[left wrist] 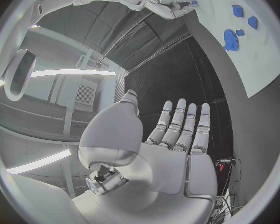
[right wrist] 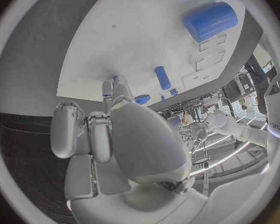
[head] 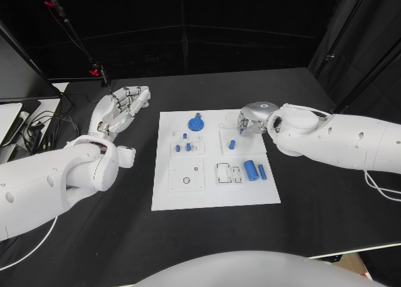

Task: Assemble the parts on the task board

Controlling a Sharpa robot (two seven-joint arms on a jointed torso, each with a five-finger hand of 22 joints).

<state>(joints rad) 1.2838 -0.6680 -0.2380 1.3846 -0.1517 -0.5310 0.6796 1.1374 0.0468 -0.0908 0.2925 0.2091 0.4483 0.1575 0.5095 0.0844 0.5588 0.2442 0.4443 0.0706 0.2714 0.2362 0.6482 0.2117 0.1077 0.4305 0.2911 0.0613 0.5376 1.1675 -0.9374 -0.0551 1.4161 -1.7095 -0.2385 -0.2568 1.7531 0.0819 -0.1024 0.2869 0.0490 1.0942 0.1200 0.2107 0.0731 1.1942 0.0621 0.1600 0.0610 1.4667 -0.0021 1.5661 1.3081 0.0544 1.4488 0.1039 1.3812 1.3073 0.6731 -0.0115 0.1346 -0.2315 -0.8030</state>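
- Task board (head: pixel 213 197) lying flat at the middle of the black table (head: pixel 330 221), between the two arms.
- Left hand (head: pixel 122 104) raised off the board's far-left corner in the air, fingers straight and a little apart, palm holding nothing; same pose plain in the left wrist view (left wrist: pixel 177 134).
- Right hand (head: pixel 252 119) poised over the board's far-right corner, fingers curled downward toward the surface; whether anything is pinched beneath them cannot be told, fingertips hidden in the head view and bunched close to the board in the right wrist view (right wrist: pixel 109 134).
- Blue gear (head: pixel 196 124) sitting at the far middle of the board, seemingly on its post.
- Small blue peg (head: pixel 231 144) standing or lying just near of the right hand, apart from it.
- Cluster of little blue pieces (head: pixel 183 146) on the left-middle panel, apparently seated, though too small to confirm.
- Large blue cylinder (head: pixel 249 170) and a thinner blue rod (head: pixel 262 172) lying loose side by side at the right-middle, next to empty rectangular slots (head: pixel 224 173).
- Near-left panel with its round holes (head: pixel 186 179) seemingly unfilled.
- Judged progress: early to midway; gear likely done, cylinder and rod not yet inserted, near panels open.
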